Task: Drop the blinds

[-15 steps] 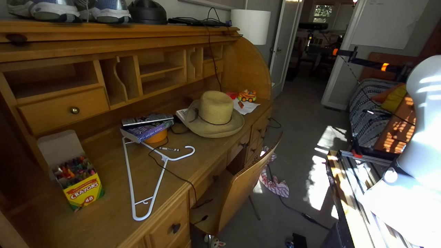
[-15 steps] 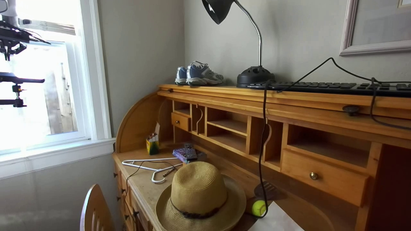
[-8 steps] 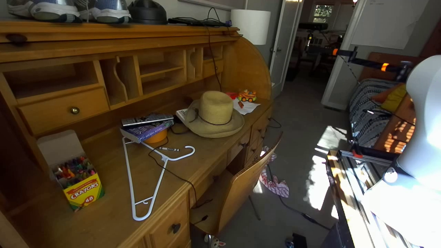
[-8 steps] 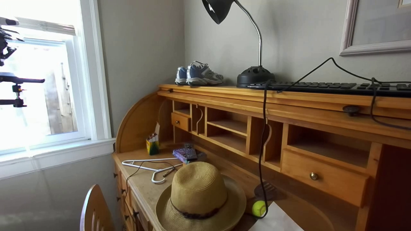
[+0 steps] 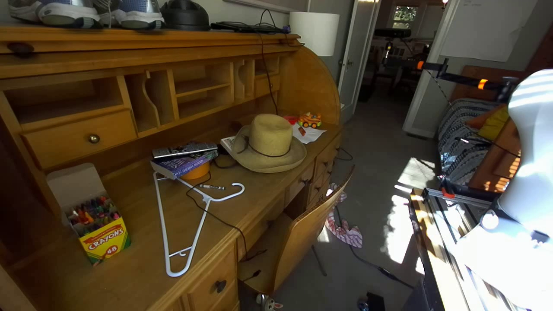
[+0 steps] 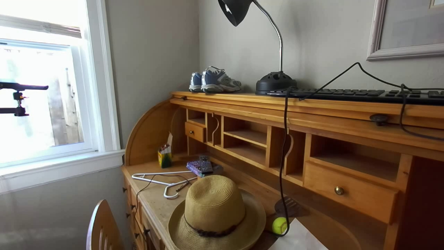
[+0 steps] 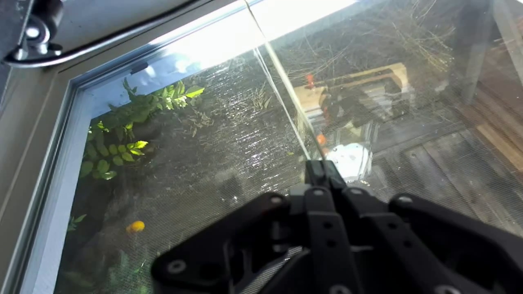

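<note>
The blinds [image 6: 45,27] show in an exterior view as a bunched brownish stack across the upper part of the bright window, with window glass bare below. In the wrist view a thin pale cord [image 7: 282,75] runs down from the top edge in front of the glass to my gripper [image 7: 325,172]. My gripper's fingertips are together with the cord between them. A second thin pale line beside the cord may be another strand or a reflection. The blinds are out of the wrist view. My gripper is out of both exterior views; only the white arm [image 5: 533,172] shows there.
The window frame [image 7: 55,134] borders the glass in the wrist view. A white sill [image 6: 66,160] lies below the window. A black camera mount [image 6: 20,100] stands before it. A wooden desk [image 6: 156,205] with a hat [image 6: 215,205] and a chair [image 6: 102,225] are close by.
My gripper has moved left and slightly down, out of the exterior view where it showed before the window. The white arm has shifted slightly. The blinds look about the same.
</note>
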Tool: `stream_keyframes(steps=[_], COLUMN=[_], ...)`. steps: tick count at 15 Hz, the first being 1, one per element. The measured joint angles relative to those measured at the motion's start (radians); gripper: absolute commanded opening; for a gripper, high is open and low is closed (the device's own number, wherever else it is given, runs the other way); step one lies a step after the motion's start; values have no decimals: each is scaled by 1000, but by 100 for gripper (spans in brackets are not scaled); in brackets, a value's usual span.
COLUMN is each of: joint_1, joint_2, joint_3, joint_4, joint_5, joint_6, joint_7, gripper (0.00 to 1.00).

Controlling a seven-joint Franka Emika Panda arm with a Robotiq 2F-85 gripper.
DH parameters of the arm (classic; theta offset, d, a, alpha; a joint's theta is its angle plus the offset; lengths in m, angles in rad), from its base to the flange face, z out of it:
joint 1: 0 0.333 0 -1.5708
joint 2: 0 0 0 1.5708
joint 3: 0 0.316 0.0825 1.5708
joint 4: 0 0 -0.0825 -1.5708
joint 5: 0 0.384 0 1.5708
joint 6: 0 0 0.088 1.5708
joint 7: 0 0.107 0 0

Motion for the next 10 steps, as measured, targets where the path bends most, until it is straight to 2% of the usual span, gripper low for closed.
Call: stream_keyframes(steps=[3,10], joint_1=[8,-35], joint_2=[-1,-38], joint_3=[2,9], joint_4=[-6,-22], joint_5=[15,-174], joint_6=[33,64], joint_7=[21,120], gripper=[0,0])
